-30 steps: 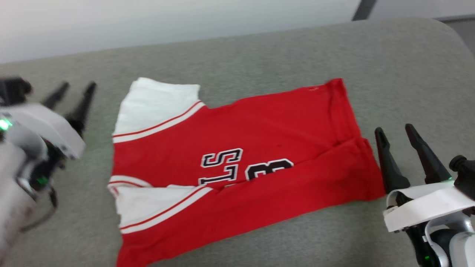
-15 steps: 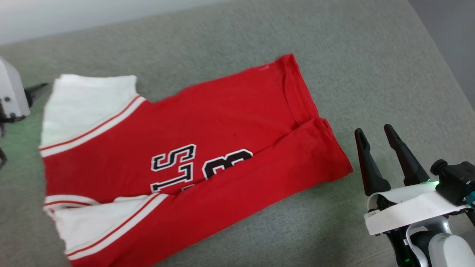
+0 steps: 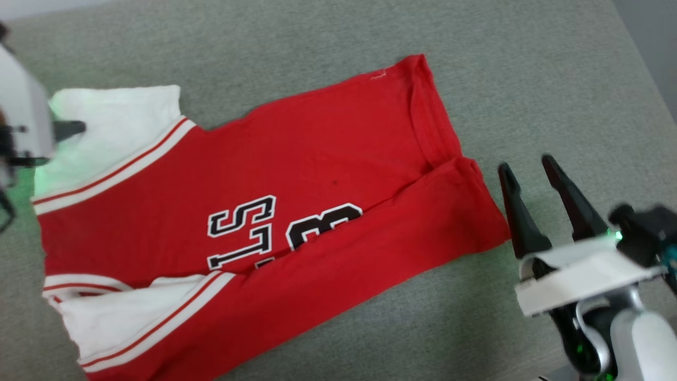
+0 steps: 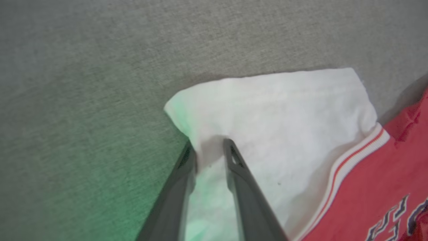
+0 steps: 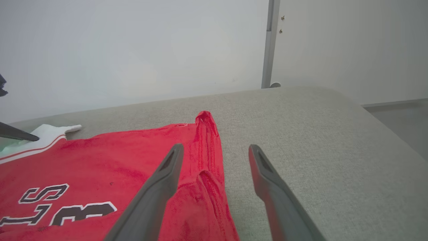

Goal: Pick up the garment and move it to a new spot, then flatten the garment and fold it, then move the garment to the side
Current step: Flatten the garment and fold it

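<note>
The garment (image 3: 317, 174) is a bright red jersey with white sleeves, white bands and black lettering. It lies with its near side folded over on a grey-green padded surface (image 3: 476, 328). My left gripper (image 3: 79, 128) reaches in from the left edge onto the far white sleeve. In the left wrist view its jaws (image 4: 209, 147) stand narrow, with a fold of the white sleeve (image 4: 284, 117) pinched between them at the sleeve's edge. My right gripper (image 3: 524, 164) hovers open just right of the red hem, touching nothing. In the right wrist view the right gripper (image 5: 215, 147) points along the garment's (image 5: 117, 157) hem.
The padded surface rounds off at its right edge (image 3: 653, 79), with floor beyond. A pale wall (image 5: 133, 50) and a grey upright post (image 5: 269, 43) stand behind it. Bare padding (image 5: 317, 140) stretches to the right of the hem.
The head camera has swung, shifting the whole picture. My left gripper has moved onto the white sleeve and its jaws have closed from wide to narrow. The right gripper stays open beside the hem.
</note>
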Available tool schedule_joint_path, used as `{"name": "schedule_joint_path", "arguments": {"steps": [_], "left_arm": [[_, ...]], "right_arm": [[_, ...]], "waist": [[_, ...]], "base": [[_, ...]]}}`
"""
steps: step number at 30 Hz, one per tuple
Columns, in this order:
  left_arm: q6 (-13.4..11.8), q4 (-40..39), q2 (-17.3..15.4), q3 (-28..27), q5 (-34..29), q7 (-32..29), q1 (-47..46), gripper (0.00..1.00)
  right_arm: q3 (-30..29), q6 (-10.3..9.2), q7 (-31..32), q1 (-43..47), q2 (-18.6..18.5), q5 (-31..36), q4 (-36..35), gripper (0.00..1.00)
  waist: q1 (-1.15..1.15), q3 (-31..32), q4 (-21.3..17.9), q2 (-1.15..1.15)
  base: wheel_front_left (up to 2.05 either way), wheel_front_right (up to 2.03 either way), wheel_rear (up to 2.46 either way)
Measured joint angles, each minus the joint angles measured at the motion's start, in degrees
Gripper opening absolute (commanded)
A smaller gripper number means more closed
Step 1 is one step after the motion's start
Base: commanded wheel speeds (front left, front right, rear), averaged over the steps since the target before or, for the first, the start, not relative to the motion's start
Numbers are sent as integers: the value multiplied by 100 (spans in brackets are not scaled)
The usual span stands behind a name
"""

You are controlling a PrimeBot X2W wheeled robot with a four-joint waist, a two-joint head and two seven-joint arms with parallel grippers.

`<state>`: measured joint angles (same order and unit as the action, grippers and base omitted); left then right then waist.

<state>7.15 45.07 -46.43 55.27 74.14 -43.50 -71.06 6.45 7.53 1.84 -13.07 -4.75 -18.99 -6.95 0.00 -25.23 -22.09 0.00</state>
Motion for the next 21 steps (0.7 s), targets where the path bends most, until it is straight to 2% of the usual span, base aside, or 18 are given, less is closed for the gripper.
{"name": "schedule_joint_path", "arguments": {"steps": [5,9,15,18,21], "left_arm": [[16,-377,118,65,80,168,-3,0],[16,-689,179,209,46,212,-94,0],[18,-891,236,369,46,279,-344,0],[18,-935,307,449,46,370,-444,0],[24,-972,382,538,57,450,-533,0]], "right_arm": [[281,0,851,-868,-357,33,310,100],[401,0,1592,-1933,-554,-32,928,100],[682,0,2672,-3454,-756,-226,2502,100],[836,0,3322,-3908,-808,-412,3289,100],[894,0,3623,-4318,-896,-505,3780,100]], "waist": [[0,-34,165,0],[0,-101,344,0],[0,-274,617,0],[0,-359,746,0],[0,-422,877,0]], "base": [[0,0,0],[0,0,0],[0,0,0],[0,0,0],[0,0,0]]}}
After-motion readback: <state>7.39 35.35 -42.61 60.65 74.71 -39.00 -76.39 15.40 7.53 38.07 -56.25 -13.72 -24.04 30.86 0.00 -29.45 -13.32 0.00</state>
